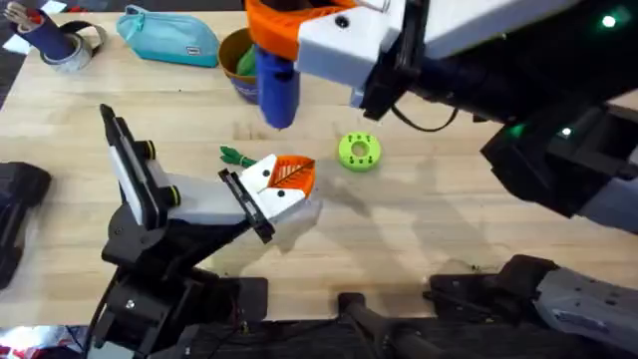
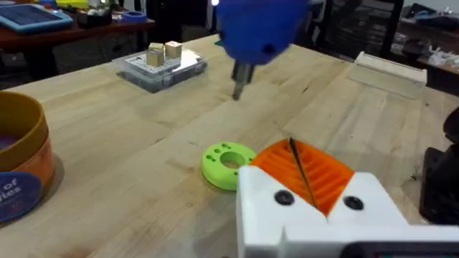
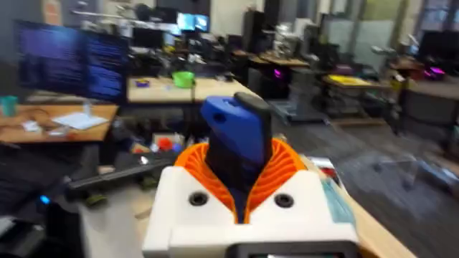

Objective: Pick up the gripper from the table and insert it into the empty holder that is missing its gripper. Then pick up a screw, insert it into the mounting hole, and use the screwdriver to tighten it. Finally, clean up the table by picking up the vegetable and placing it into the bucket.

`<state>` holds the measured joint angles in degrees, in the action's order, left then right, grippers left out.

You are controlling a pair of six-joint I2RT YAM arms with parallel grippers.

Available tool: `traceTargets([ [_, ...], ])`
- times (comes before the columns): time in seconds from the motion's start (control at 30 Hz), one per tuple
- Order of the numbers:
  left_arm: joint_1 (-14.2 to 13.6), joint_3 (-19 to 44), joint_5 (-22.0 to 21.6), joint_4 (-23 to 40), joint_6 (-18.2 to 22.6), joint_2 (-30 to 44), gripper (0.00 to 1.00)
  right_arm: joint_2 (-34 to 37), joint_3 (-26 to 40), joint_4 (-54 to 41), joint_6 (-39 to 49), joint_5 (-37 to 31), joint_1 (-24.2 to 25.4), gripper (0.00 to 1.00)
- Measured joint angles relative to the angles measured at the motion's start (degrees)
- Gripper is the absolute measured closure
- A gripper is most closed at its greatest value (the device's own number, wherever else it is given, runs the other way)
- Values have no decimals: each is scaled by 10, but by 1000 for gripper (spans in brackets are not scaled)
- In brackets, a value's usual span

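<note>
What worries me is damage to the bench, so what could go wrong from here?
1. The right gripper holds the screwdriver high over the table; a slip might drop it tip-first near the lime disc.
2. The vegetable lies right beside the left gripper; a careless move there might knock it away.

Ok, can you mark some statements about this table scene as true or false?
1. The right gripper holds the screwdriver. True.
2. The disc lies inside the bucket. False: it lies on the table.
3. The vegetable is on the table. True.
4. The pouch touches the disc. False: it lies far from it, beside the bucket.
</note>
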<state>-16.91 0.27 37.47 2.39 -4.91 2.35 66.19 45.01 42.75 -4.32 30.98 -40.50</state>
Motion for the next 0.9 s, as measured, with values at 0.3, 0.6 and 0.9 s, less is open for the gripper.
traceTargets([
  [0.3, 0, 0, 0, 0, 0, 0, 990, 0, 0, -66, 34, -17, 49, 968],
  [0.6, 0, 0, 0, 0, 0, 0, 990, 2, -1, -270, 177, -169, 123, 968],
  [0.9, 0, 0, 0, 4, 0, 0, 990, 4, -2, -408, 286, -258, 143, 969],
])
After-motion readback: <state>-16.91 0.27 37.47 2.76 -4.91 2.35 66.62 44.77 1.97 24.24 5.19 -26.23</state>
